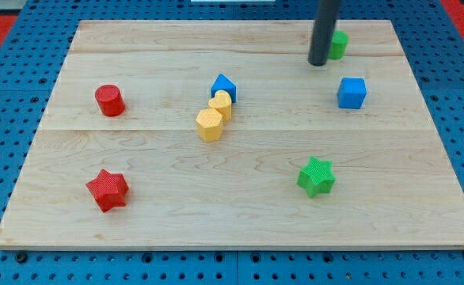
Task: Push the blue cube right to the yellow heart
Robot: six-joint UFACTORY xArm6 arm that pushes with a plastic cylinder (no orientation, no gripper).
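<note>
Looking at a pale wooden board (240, 222) lying on a blue perforated table (10, 79). Up near the view's top right, got the straight dark rod coming down, with my tip (318, 62) planted on the wood. No jaws to speak of on this rig, just the bare rod, so can't tell any spread or pinch. Tucked right behind the rod on the view's right, a small green block (340, 43), partly hidden, so can't call its shape. Just below and to the view's right of my tip, close but not touching, the blue plastic cube (351, 93), sitting flat on its own. Well apart from it toward the view's left, around the middle of the board, a tight little diagonal cluster: a blue block with a peaked top (223, 85), then the smaller yellow block (221, 104) pressed against it, probably the heart, though hard to be sure at this size, then a yellow hexagon block (209, 124) touching that one at the lower left. Further left, a red cylinder (109, 100). Down at the lower left, a red star (107, 190). Over at the lower right, a green star (317, 176), below the cube and well apart from it.
</note>
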